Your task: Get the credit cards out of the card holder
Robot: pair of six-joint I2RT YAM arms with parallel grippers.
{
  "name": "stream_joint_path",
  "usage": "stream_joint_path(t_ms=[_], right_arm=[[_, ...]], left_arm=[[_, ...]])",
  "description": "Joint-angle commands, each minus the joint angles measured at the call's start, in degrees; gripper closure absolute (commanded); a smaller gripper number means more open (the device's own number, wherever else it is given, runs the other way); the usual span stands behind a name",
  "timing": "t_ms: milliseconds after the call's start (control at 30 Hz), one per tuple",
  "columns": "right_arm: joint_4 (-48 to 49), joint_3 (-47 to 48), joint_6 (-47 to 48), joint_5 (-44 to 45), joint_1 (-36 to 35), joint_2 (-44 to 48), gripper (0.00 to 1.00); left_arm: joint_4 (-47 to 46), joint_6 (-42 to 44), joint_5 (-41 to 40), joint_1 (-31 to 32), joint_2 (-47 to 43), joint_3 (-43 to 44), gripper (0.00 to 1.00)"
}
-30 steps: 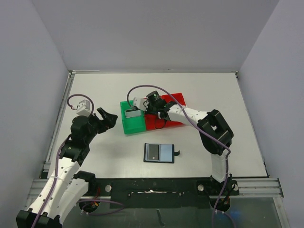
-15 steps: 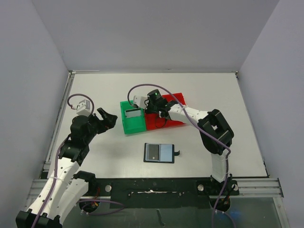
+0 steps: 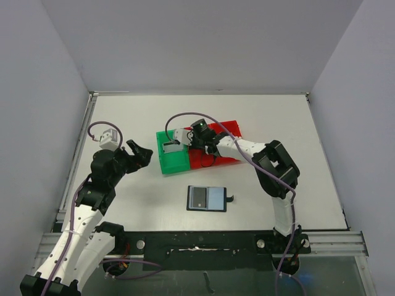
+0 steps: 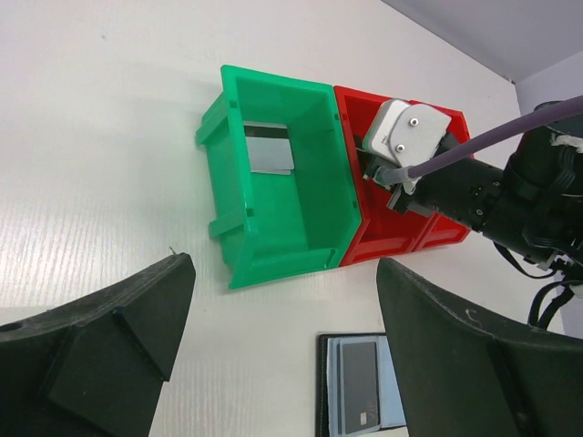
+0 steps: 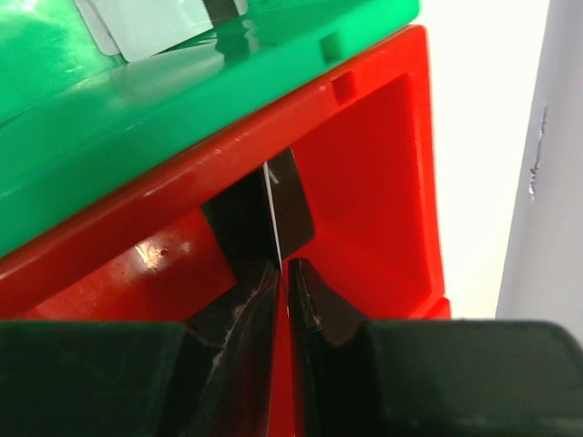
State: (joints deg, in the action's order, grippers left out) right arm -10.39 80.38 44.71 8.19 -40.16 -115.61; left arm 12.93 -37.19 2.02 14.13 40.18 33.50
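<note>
The card holder [image 3: 207,198] lies open and flat on the table in front of the bins, with a dark grey credit card [image 4: 358,385] in its pocket. A silvery-grey card [image 4: 271,150] lies in the green bin [image 4: 273,246]. My right gripper [image 5: 282,269] reaches down into the red bin [image 5: 383,164], its jaws pinched on a black card [image 5: 273,214] that stands edge-on between the tips. My left gripper [image 4: 284,273] hovers open to the left of the bins [image 3: 139,153], nothing between its fingers.
The green bin [image 3: 165,161] and red bin [image 3: 228,129] sit side by side at mid-table, touching. The right arm's cable loops above them. Grey walls close in the table on three sides.
The right wrist has lowered slightly into the red bin, the black card still between its tips. The left arm and the card holder have not moved.
</note>
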Motion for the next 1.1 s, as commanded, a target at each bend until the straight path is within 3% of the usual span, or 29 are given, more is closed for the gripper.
stream_joint_path(t_ms=[0,167,267,633,867,1067], right_arm=[[0.74,1.99,1.92,-0.28,-0.43,-0.60,0.87],[-0.85,2.56,1.90,-1.36,-0.44,-0.88,0.78],[-0.80,1.86,1.87,-2.00,-0.45,-0.22,0.68],[0.68,2.03,-4.03,-4.75,1.05,1.81,0.63],[7.98,-0.55,-17.22,-12.65,3.80,11.37,0.56],[22.90,-13.96,-37.43,-13.58,5.79,24.59,0.44]], left_arm=[[-1.80,0.91,1.64,-0.36,-0.24,2.89,0.18],[-1.77,1.15,2.11,-0.33,0.12,3.11,0.18],[-1.92,1.16,2.25,-0.37,0.30,2.98,0.18],[-1.77,1.48,3.11,-0.33,0.54,3.19,0.18],[-2.04,1.47,4.73,-0.33,1.20,3.68,0.18],[-5.97,-0.49,7.97,-0.46,2.31,2.56,0.18]])
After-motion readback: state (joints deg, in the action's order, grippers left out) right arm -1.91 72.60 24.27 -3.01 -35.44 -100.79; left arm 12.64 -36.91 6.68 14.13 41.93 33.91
